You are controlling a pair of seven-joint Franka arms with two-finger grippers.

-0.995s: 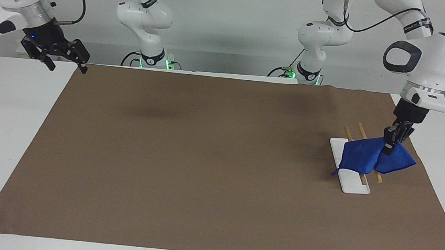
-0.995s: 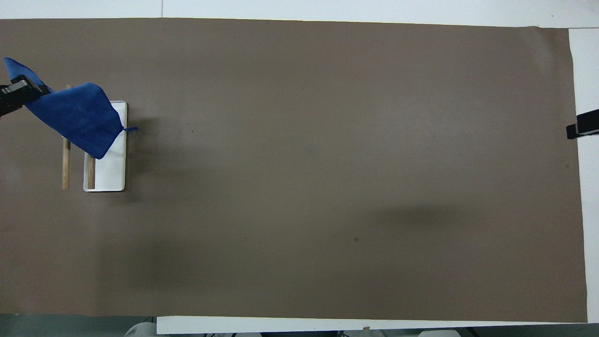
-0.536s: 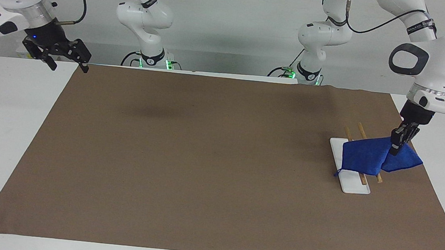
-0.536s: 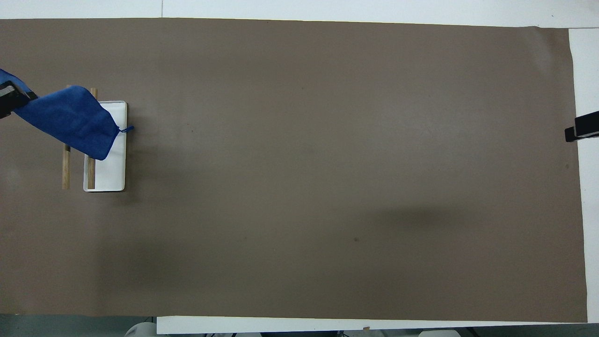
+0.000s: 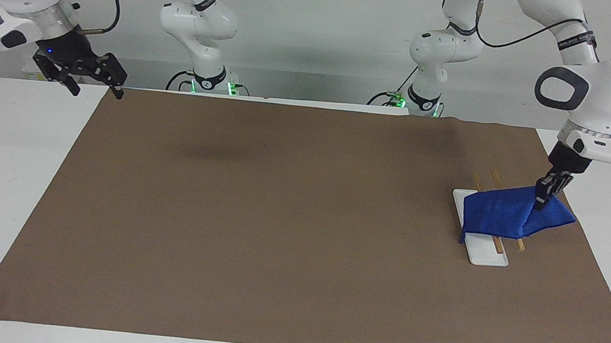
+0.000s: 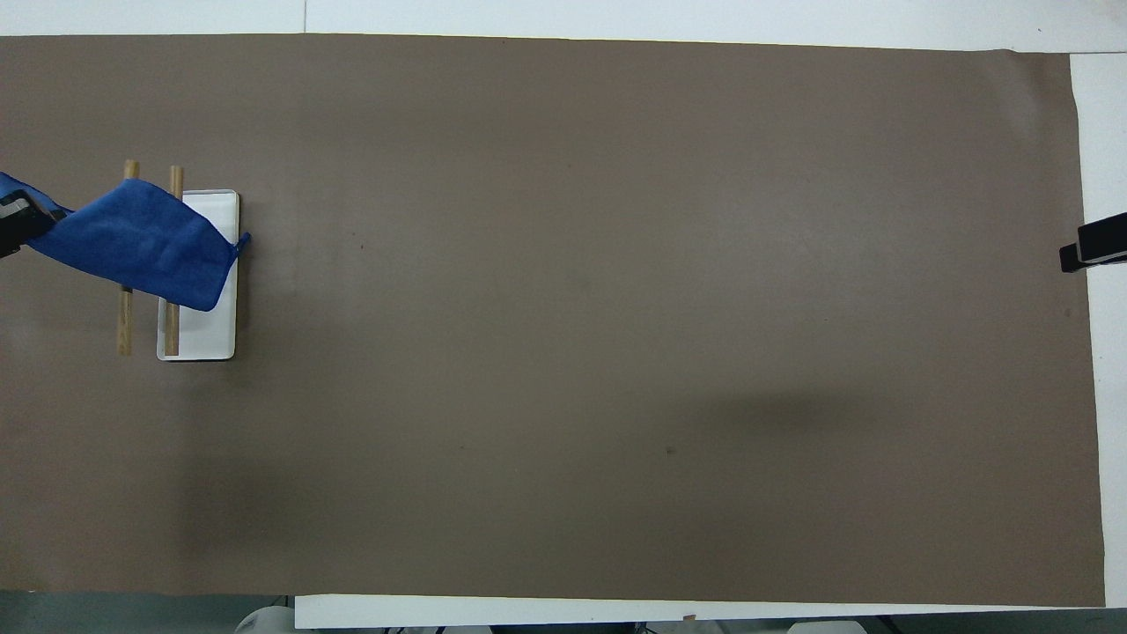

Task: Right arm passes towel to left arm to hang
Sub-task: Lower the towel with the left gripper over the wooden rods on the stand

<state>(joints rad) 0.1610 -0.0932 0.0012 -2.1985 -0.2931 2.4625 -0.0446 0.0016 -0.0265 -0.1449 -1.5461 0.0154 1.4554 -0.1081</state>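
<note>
The bright blue towel hangs draped across two wooden rails that stand on a white base at the left arm's end of the mat; it also shows in the overhead view. Its thin loop tail hangs over the base. My left gripper is shut on the towel's upper edge, just above the rails. My right gripper is open and empty, raised over the mat's corner at the right arm's end, and waits there; only its tip shows in the overhead view.
A brown mat covers most of the white table. The rack's rails and its base stick out from under the towel on the side nearer the robots.
My left gripper has moved mostly toward the robots' side of the table and lowered slightly, pulling the towel flatter across the rails. The right gripper has barely moved.
</note>
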